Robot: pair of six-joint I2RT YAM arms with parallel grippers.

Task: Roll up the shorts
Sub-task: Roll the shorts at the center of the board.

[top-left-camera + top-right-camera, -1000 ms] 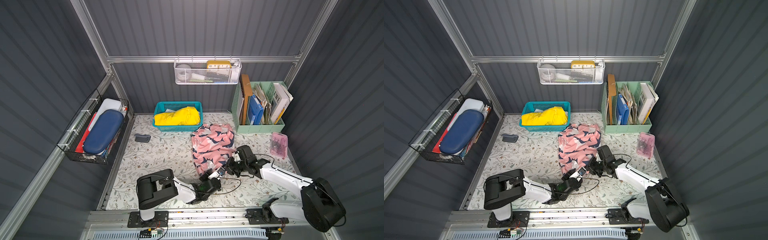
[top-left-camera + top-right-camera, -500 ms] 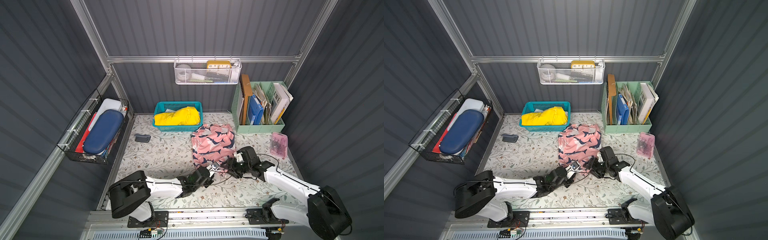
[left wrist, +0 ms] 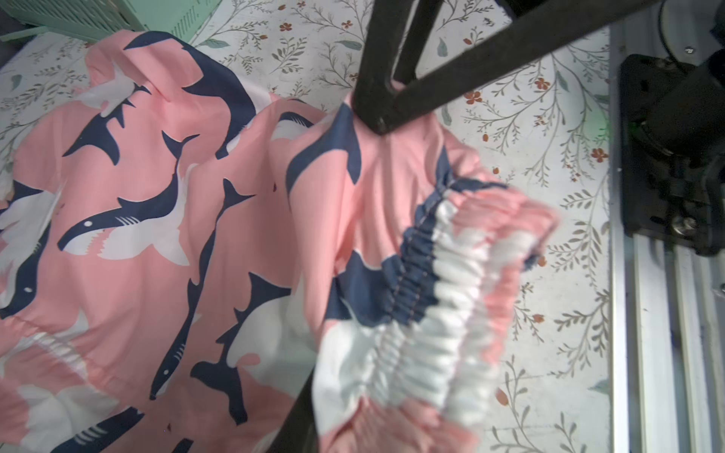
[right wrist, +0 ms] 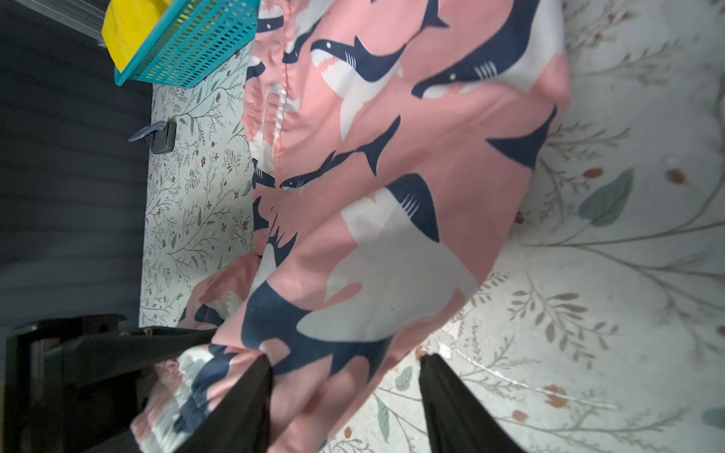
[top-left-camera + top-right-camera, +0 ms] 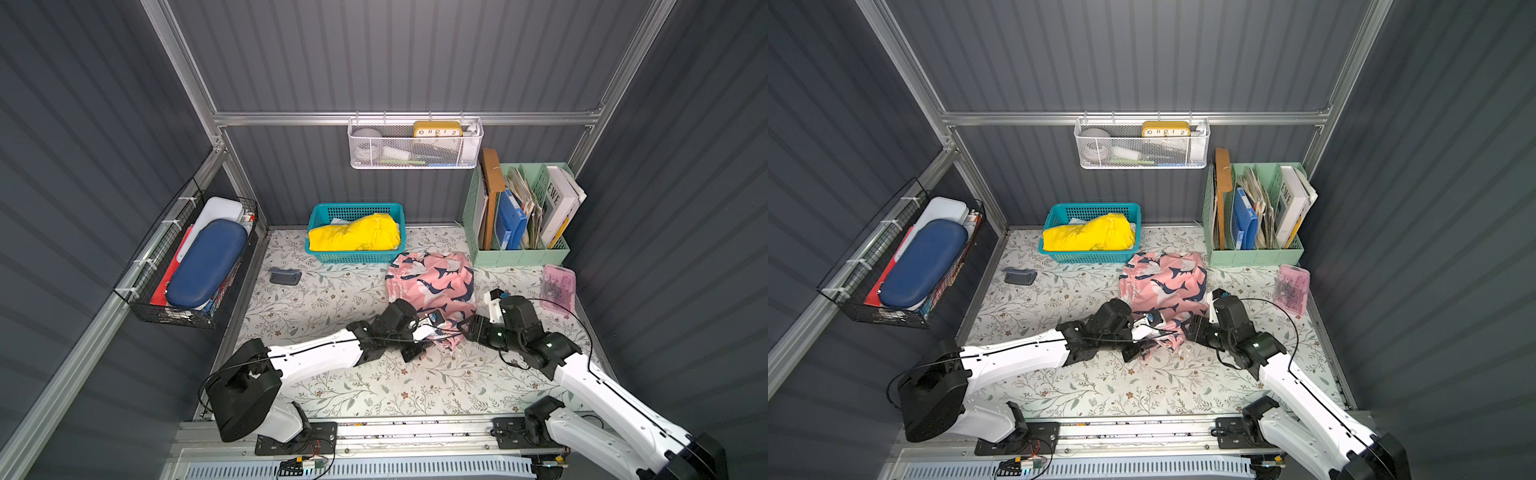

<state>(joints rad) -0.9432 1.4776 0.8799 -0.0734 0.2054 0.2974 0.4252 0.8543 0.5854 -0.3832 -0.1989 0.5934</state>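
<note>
Shorts [image 5: 432, 282] pinched by left gripper [image 5: 422, 345] (right gripper [image 4: 345, 359] agape).

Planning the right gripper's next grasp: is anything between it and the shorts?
Nothing visible does. The right gripper stands open at the shorts' edge, one finger touching the fabric, the other over bare mat. The left gripper holds the waistband beside it, not in between.

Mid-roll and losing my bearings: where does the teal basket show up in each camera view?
In a top view: teal basket at the table's back, left of centre, holding yellow cloth.
In a top view: same spot at the back.
Left wrist: not in it.
Right wrist: basket beyond the far end of the shorts, by the dark wall.
Shared landmark: the shorts, visible in all four views.
</note>
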